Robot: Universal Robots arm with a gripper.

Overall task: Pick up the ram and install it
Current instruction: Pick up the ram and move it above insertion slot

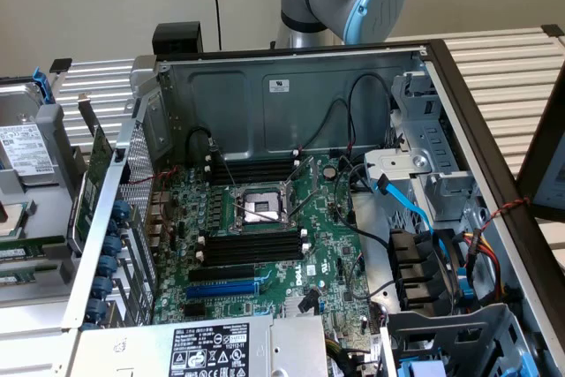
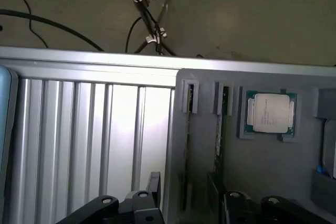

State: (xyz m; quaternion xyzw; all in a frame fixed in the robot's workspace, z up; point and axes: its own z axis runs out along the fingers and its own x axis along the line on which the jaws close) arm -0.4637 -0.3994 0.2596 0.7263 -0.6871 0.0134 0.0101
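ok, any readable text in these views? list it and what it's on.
One reads outright.
White sticker on the case rear wall: too small.
Power supply label: print too small.
Label on the grey unit at the exterior view's left: blurred.
White logo on the motherboard: DELL.
Processor in the grey tray: markings too faint.

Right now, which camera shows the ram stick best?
The exterior view: at the exterior view's left the ram stands in the gray tray, green face showing, partly hidden. The wrist view shows it edge-on, a thin strip in the gray holder.
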